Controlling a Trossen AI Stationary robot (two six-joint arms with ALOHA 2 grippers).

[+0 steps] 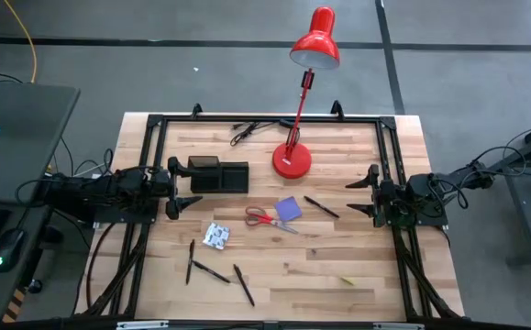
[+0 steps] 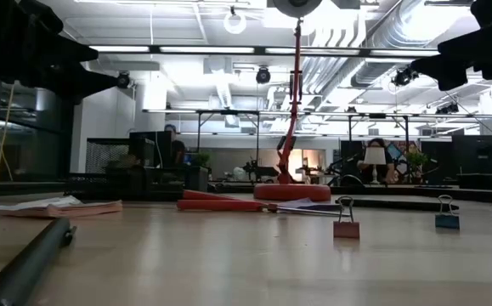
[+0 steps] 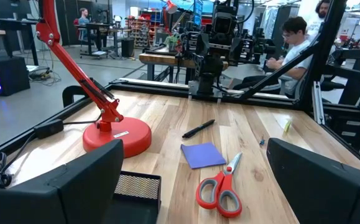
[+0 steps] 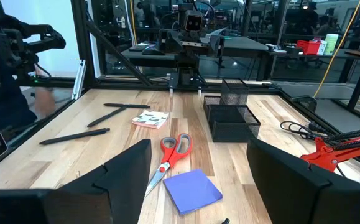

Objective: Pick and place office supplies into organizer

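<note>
At the worktop's point(image 1: 338, 266) sides both hands, left point(image 1: 182, 186) and right point(image 1: 364, 192), wait spread and empty. Nothing seems stowed yet; next calls for reaching the scissors point(image 1: 267, 218) near the organizer point(image 1: 217, 176).

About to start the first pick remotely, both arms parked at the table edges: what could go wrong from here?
1. The red-handled scissors lie touching or overlapping the purple pad; grabbing one may drag the other.
2. The red lamp stands right beside the organizer, so an arm carrying items there might knock it.
3. The thin black pens lie flat on the wood and may roll or slip from a gripper.
</note>
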